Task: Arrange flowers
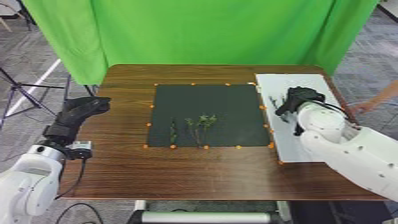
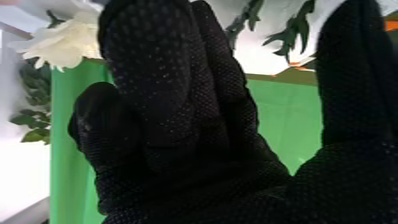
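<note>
Right hand (image 1: 304, 96): over the white board (image 1: 306, 152), fingers straight, thumb a little apart. White flower (image 2: 67, 42): near this hand in the wrist view. From that hand, in the head view: dark mat (image 1: 240, 100), 8 o'clock, bearing a leafy sprig (image 1: 202, 122) and, farther out, a slim green stem (image 1: 173, 131). Left hand (image 1: 82, 107): 9 o'clock, outermost, fingers loosely extended.

No clearly legible text, apparently.
</note>
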You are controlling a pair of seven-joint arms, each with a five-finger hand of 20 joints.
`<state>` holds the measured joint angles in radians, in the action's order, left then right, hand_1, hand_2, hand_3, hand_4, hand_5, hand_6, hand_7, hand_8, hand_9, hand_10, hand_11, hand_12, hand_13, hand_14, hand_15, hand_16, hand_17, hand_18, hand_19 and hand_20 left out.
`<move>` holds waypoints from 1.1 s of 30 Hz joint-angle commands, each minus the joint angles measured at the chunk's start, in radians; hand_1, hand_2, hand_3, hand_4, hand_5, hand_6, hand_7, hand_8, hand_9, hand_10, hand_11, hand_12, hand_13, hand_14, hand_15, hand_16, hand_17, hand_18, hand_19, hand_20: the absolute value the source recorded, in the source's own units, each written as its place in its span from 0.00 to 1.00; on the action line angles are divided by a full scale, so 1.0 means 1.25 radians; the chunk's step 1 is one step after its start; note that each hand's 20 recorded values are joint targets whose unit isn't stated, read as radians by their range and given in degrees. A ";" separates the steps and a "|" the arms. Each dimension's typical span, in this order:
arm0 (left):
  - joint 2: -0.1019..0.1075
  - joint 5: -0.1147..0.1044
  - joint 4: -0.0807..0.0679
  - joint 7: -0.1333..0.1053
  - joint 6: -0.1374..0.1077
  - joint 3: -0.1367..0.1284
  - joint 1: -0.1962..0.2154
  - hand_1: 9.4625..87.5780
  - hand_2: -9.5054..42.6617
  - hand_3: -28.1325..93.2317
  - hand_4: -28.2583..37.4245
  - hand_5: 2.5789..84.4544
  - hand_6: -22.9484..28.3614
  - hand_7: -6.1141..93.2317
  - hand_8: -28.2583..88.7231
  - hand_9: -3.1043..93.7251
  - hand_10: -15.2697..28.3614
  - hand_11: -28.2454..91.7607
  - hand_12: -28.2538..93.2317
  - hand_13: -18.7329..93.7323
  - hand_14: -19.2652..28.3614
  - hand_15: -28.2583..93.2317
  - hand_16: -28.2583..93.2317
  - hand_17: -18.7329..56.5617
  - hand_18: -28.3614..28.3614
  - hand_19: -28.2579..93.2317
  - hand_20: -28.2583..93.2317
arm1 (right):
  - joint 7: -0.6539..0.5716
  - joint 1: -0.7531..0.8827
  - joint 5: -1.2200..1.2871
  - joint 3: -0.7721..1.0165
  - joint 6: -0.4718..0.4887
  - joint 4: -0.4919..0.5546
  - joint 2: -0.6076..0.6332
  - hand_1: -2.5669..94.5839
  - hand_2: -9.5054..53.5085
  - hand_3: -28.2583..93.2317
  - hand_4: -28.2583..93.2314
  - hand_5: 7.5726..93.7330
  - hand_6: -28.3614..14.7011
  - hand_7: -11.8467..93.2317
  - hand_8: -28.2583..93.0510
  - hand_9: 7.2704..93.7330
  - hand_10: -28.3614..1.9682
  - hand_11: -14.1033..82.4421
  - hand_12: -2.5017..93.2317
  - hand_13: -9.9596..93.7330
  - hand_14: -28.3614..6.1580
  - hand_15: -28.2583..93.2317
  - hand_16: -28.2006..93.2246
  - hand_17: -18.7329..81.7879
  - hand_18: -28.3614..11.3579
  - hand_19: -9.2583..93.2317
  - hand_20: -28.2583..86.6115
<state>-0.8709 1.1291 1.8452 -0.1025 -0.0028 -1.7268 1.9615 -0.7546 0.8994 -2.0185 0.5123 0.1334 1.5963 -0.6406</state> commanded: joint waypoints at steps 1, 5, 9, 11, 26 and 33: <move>-0.008 0.003 0.007 0.005 0.006 -0.001 0.003 0.27 0.10 0.74 0.18 0.56 0.56 0.24 0.18 0.51 0.68 0.43 0.34 0.49 0.78 0.41 0.21 0.32 0.72 0.34 0.35 | -0.035 -0.010 0.057 0.013 0.037 -0.004 -0.040 0.39 0.00 0.70 0.15 0.78 0.51 0.26 0.20 0.92 0.42 0.32 0.24 1.00 0.68 0.55 0.52 0.79 0.39 0.96 0.62; -0.008 0.002 0.007 0.005 0.005 -0.005 0.004 0.27 0.10 0.74 0.18 0.56 0.56 0.24 0.18 0.51 0.68 0.43 0.34 0.49 0.78 0.41 0.21 0.32 0.72 0.35 0.35 | -0.048 0.001 0.102 0.033 0.057 -0.007 -0.050 0.46 0.02 0.70 0.16 0.79 0.52 0.27 0.20 0.93 0.43 0.32 0.25 1.00 0.69 0.56 0.52 0.79 0.39 0.97 0.62; -0.010 0.002 0.007 0.005 0.006 -0.005 0.003 0.27 0.10 0.74 0.18 0.56 0.56 0.24 0.18 0.51 0.69 0.43 0.34 0.49 0.78 0.41 0.21 0.32 0.72 0.35 0.35 | -0.051 0.005 0.109 0.034 0.055 -0.008 -0.054 0.53 0.04 0.66 0.17 0.79 0.52 0.26 0.35 0.94 0.45 0.32 0.25 1.00 0.69 0.57 0.51 0.79 0.39 0.98 0.62; -0.010 0.002 0.007 0.005 0.007 -0.004 0.002 0.27 0.10 0.74 0.18 0.56 0.56 0.24 0.18 0.51 0.68 0.43 0.34 0.49 0.78 0.41 0.21 0.32 0.72 0.35 0.35 | -0.056 0.012 0.123 0.041 0.057 -0.009 -0.057 0.55 0.05 0.64 0.17 0.80 0.52 0.25 0.38 0.93 0.46 0.33 0.25 1.00 0.69 0.57 0.51 0.79 0.39 0.98 0.62; -0.016 0.001 0.009 0.010 0.012 -0.007 0.005 0.27 0.10 0.74 0.18 0.56 0.56 0.24 0.18 0.50 0.68 0.43 0.34 0.49 0.78 0.40 0.21 0.32 0.72 0.34 0.35 | -0.040 0.030 0.118 0.046 0.042 -0.020 -0.062 0.66 0.03 0.63 0.24 0.83 0.57 0.29 0.44 0.97 0.50 0.42 0.29 1.00 0.75 0.64 0.49 0.82 0.41 0.99 0.64; -0.018 0.002 0.010 0.018 0.016 -0.014 0.010 0.27 0.10 0.74 0.18 0.56 0.56 0.23 0.18 0.50 0.68 0.43 0.34 0.49 0.78 0.40 0.22 0.32 0.72 0.34 0.35 | -0.016 0.035 0.042 0.034 -0.029 -0.005 -0.040 0.60 0.02 0.66 0.33 0.77 0.61 0.45 0.42 0.96 0.54 0.56 0.31 1.00 0.78 0.72 0.49 0.82 0.36 1.00 0.76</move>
<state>-0.8836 1.1292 1.8477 -0.0966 0.0026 -1.7309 1.9620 -0.7998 0.9147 -1.8806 0.5764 0.1681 1.5813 -0.7152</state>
